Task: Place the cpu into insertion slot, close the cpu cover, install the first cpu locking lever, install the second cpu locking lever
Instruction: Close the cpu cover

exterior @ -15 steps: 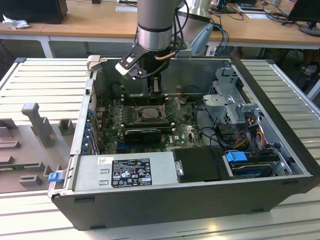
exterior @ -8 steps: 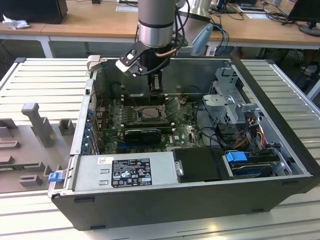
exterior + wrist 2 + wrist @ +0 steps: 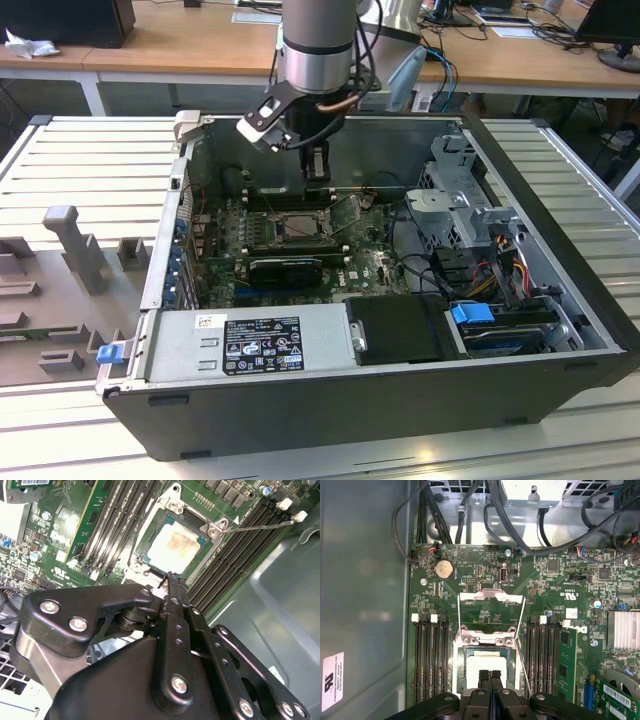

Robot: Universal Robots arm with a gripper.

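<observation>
The end effector [image 3: 490, 674] is narrow: in the first wrist view its two black fingers [image 3: 484, 680] are pressed together with nothing between them. It hangs just over one edge of the insertion slot [image 3: 461, 672]. Its tip [image 3: 171, 577] may be touching that edge, but the angle leaves this unclear.

The cpu [image 3: 479, 666] lies flat inside the insertion slot. In the second wrist view its dull silver top [image 3: 175, 545] faces up and sits square within the silver rim.

The cpu cover [image 3: 490, 598] is swung open. It lies back away from the slot on its hinge side, and green board shows through its cut-out centre. A thin locking lever [image 3: 521, 665] runs along one side of the slot, free and unlatched. It appears as a slim silver rod [image 3: 255, 527] angled away from the slot's corner.

Long black memory slots [image 3: 432, 660] flank the insertion slot on two sides, all set in the green circuit board [image 3: 470, 570]. Past the open cover from the slot sits a round coin battery [image 3: 443, 569].

In the exterior view the end effector [image 3: 317, 178] reaches down into an open computer case [image 3: 560, 250], directly above the slot [image 3: 300, 228]. A green circuit card [image 3: 285, 268] stands on the slot's near side. The case rests on a slatted metal surface [image 3: 90, 170].
</observation>
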